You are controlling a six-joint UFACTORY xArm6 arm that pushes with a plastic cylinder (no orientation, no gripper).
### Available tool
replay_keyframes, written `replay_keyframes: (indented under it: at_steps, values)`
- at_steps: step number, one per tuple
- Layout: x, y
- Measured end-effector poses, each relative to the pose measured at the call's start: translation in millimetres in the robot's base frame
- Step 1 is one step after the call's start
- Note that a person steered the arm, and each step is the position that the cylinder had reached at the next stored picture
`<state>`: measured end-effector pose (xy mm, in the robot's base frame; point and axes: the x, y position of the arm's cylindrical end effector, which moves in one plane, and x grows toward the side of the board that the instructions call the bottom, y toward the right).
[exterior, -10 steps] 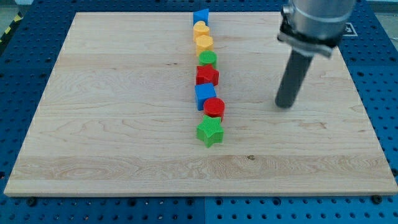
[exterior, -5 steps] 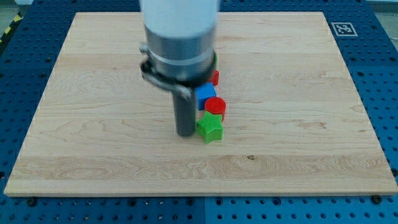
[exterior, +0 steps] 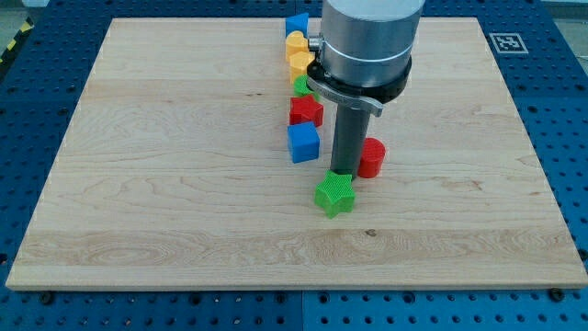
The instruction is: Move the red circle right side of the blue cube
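Note:
The red circle [exterior: 372, 157] lies on the wooden board to the right of the blue cube [exterior: 303, 143], with a gap between them. My tip [exterior: 343, 173] stands in that gap, touching the red circle's left side and just above the green star [exterior: 334, 195]. The rod and arm body hide part of the block column at the view's top.
A column of blocks runs up the board's middle: a red star [exterior: 305, 111], a green block [exterior: 300, 86] partly hidden, two yellow blocks [exterior: 298, 62] [exterior: 295, 41], and a blue block [exterior: 296, 22] at the top edge. The board [exterior: 138, 184] sits on a blue perforated table.
My tip swept from the green star's left to between the blue cube and red circle. The red circle moved right, away from the cube. The green star shifted right and down.

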<state>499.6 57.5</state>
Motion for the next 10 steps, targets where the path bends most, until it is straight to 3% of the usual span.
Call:
replay_keyframes:
  at_steps: [2,3,5,7,10]
  values:
    - [14,71]
    - [4,78]
    - [39,64]
    - [-9,63]
    - [-2,34]
